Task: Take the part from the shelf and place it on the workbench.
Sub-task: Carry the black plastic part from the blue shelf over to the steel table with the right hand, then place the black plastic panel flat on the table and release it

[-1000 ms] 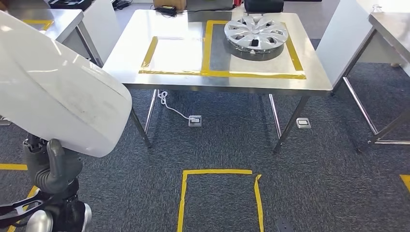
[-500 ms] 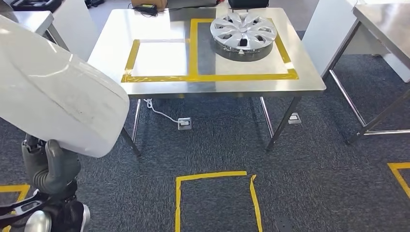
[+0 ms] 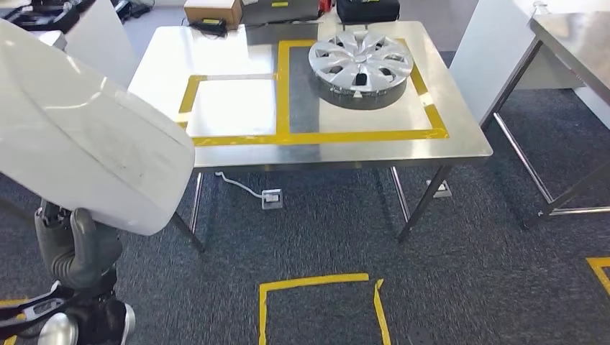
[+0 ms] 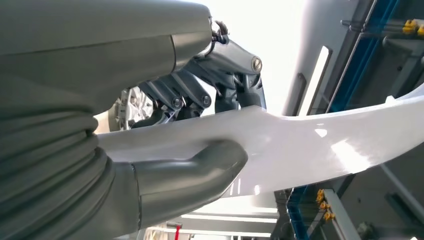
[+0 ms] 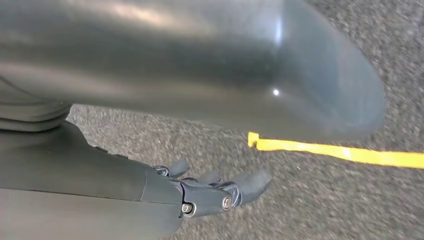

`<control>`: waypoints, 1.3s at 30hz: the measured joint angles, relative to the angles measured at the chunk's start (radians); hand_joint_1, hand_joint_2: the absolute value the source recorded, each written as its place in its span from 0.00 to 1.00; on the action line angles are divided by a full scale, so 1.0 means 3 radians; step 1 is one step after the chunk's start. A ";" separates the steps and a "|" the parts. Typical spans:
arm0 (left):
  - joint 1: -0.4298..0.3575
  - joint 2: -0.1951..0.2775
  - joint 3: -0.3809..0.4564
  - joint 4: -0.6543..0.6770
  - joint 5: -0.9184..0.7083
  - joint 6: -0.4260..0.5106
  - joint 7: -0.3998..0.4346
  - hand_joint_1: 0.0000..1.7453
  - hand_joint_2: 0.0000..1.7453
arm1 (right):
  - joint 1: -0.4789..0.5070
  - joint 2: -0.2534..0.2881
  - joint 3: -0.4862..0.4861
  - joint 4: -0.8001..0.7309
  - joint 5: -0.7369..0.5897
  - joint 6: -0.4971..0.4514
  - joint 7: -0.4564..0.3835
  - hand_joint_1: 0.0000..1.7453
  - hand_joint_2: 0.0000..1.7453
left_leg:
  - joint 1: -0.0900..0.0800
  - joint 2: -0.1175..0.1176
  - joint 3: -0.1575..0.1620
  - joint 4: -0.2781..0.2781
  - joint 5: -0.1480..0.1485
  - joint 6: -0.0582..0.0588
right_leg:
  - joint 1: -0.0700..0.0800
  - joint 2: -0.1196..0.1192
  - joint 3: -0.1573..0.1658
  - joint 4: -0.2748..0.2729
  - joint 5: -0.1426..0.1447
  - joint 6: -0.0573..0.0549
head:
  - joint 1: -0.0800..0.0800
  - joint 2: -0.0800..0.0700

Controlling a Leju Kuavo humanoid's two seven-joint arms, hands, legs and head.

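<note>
A large white curved panel, the part [image 3: 86,136], fills the left of the head view, and my left hand [image 3: 75,248] grips its lower edge from underneath. In the left wrist view the thumb [image 4: 200,165] presses under the white part [image 4: 310,145] and the darker fingers [image 4: 225,95] clamp it from the other side. The steel workbench [image 3: 237,154] stands ahead, marked with yellow tape rectangles; a silver hubcap [image 3: 360,61] lies in the right one. My right hand [image 5: 200,192] hangs over grey carpet with its fingers stretched out, holding nothing.
A cardboard box [image 3: 212,12] and a black case [image 3: 367,8] sit at the workbench's far edge. Another steel table [image 3: 568,43] stands to the right. A yellow tape square [image 3: 320,309] marks the carpet in front, and a floor socket [image 3: 271,198] with a cable lies under the bench.
The whole picture has shifted: the camera has moved, and the workbench now sits lower and larger in view. The white part stays held in my left hand.
</note>
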 joint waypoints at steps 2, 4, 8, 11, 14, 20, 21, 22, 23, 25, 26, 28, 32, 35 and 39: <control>-0.0008 0.0000 0.0000 -0.0014 -0.0001 0.0004 0.0002 1.00 1.00 | -0.0012 0.0002 -0.0001 0.0000 0.0012 -0.0001 0.0011 0.00 0.00 | 0.0000 0.0011 -0.0094 0.0230 0.0004 -0.0022 | -0.0014 0.0013 0.0102 -0.0029 -0.0035 -0.0042 | -0.0014 0.0000; -0.0010 0.0000 0.0001 -0.0017 -0.0004 0.0022 0.0015 1.00 1.00 | -0.0023 0.0003 -0.0001 0.0000 0.0015 0.0000 0.0029 0.00 0.00 | 0.0002 0.0015 -0.0381 0.0655 -0.0102 -0.0046 | -0.0016 0.0019 0.0188 -0.0041 -0.0107 -0.0068 | -0.0028 0.0000; -0.0006 0.0001 0.0016 -0.0014 -0.0014 0.0036 0.0044 1.00 1.00 | -0.0024 0.0004 -0.0001 0.0000 0.0016 0.0008 0.0055 0.00 0.00 | -0.0003 0.0015 -0.0714 0.0756 -0.0200 -0.0034 | -0.0004 0.0040 0.0400 -0.0042 -0.0279 -0.0079 | -0.0029 0.0000; 0.0000 0.0003 0.0025 -0.0009 -0.0040 0.0033 0.0056 1.00 1.00 | -0.0021 0.0015 -0.0001 0.0002 0.0015 0.0014 0.0057 0.00 0.00 | -0.0032 0.0010 -0.0670 0.0203 0.0343 0.0034 | 0.0010 0.0064 0.0560 -0.0035 -0.0408 -0.0056 | -0.0027 0.0000; 0.0001 0.0005 0.0031 -0.0004 -0.0057 0.0032 0.0056 1.00 1.00 | -0.0025 0.0023 -0.0002 0.0004 0.0010 0.0019 0.0058 0.00 0.00 | -0.0054 0.0009 -0.0642 0.0080 0.0484 0.0073 | 0.0011 0.0083 0.0596 -0.0046 -0.0491 0.0006 | -0.0018 0.0000; -0.0057 -0.0015 0.0017 0.0021 -0.0100 0.0008 0.0072 1.00 1.00 | -0.0013 0.0029 -0.0012 0.0003 -0.0048 0.0024 0.0035 0.00 0.00 | -0.0011 0.0028 -0.0489 -0.0012 0.0400 0.0149 | -0.0020 0.0041 0.0153 0.0676 -0.0753 0.0112 | 0.0007 0.0000; -0.0062 -0.0019 0.0012 0.0032 -0.0111 0.0004 0.0084 1.00 1.00 | 0.0001 0.0029 -0.0017 0.0003 -0.0055 0.0024 0.0032 0.00 0.00 | -0.0008 0.0027 -0.0460 -0.0012 0.0372 0.0145 | -0.0030 0.0040 0.0009 0.0839 -0.0751 0.0124 | 0.0008 0.0000; -0.0064 -0.0022 0.0005 0.0042 -0.0120 0.0002 0.0096 1.00 1.00 | 0.0016 0.0028 -0.0021 0.0003 -0.0056 0.0025 0.0028 0.00 0.00 | -0.0003 0.0024 -0.0425 -0.0011 0.0342 0.0138 | -0.0038 0.0038 -0.0079 0.0883 -0.0677 0.0134 | 0.0009 0.0000; -0.0066 -0.0025 -0.0004 0.0052 -0.0124 0.0001 0.0106 1.00 1.00 | 0.0030 0.0028 -0.0024 0.0003 -0.0056 0.0026 0.0026 0.00 0.00 | 0.0004 0.0021 -0.0383 -0.0009 0.0309 0.0126 | -0.0046 0.0035 -0.0102 0.0798 -0.0537 0.0142 | 0.0010 0.0000; -0.0076 -0.0033 -0.0024 0.0068 -0.0126 0.0001 0.0115 1.00 1.00 | 0.0046 0.0029 -0.0030 0.0004 -0.0055 0.0030 0.0022 0.00 0.00 | 0.0014 0.0021 -0.0299 -0.0002 0.0237 0.0092 | -0.0056 0.0018 -0.0012 0.0398 -0.0200 0.0157 | 0.0012 0.0000; -0.0085 -0.0036 -0.0032 0.0074 -0.0127 0.0000 0.0118 1.00 1.00 | 0.0047 0.0030 -0.0034 0.0005 -0.0055 0.0033 0.0020 0.00 0.00 | 0.0013 0.0020 -0.0271 0.0005 0.0205 0.0070 | -0.0054 0.0010 0.0054 0.0208 -0.0109 0.0152 | 0.0017 0.0000; -0.0105 -0.0039 -0.0042 0.0081 -0.0129 0.0000 0.0121 1.00 1.00 | 0.0045 0.0031 -0.0041 0.0006 -0.0055 0.0038 0.0019 0.00 0.00 | 0.0003 0.0019 -0.0248 0.0001 0.0170 0.0028 | -0.0041 0.0003 0.0117 0.0051 -0.0096 0.0113 | 0.0019 0.0000; -0.0123 -0.0041 -0.0049 0.0080 -0.0133 -0.0002 0.0121 1.00 1.00 | 0.0050 0.0032 -0.0047 0.0006 -0.0055 0.0040 0.0019 0.00 0.00 | 0.0013 0.0027 -0.0267 0.0079 0.0094 -0.0047 | -0.0043 0.0011 0.0158 0.0008 -0.0130 0.0005 | 0.0005 0.0000; -0.0129 -0.0041 -0.0052 0.0088 -0.0134 -0.0002 0.0121 1.00 1.00 | 0.0052 0.0032 -0.0048 0.0006 -0.0055 0.0040 0.0018 0.00 0.00 | 0.0014 0.0028 -0.0602 0.0692 -0.0141 -0.0070 | -0.0037 0.0011 0.0205 0.0000 -0.0168 -0.0048 | -0.0011 0.0000; -0.0127 -0.0040 -0.0053 0.0108 -0.0136 -0.0003 0.0121 1.00 1.00 | 0.0058 0.0033 -0.0051 0.0006 -0.0055 0.0041 0.0019 0.00 0.00 | 0.0003 0.0027 -0.0773 0.0756 0.0092 -0.0029 | -0.0009 0.0025 0.0305 0.0000 -0.0241 -0.0063 | -0.0011 0.0000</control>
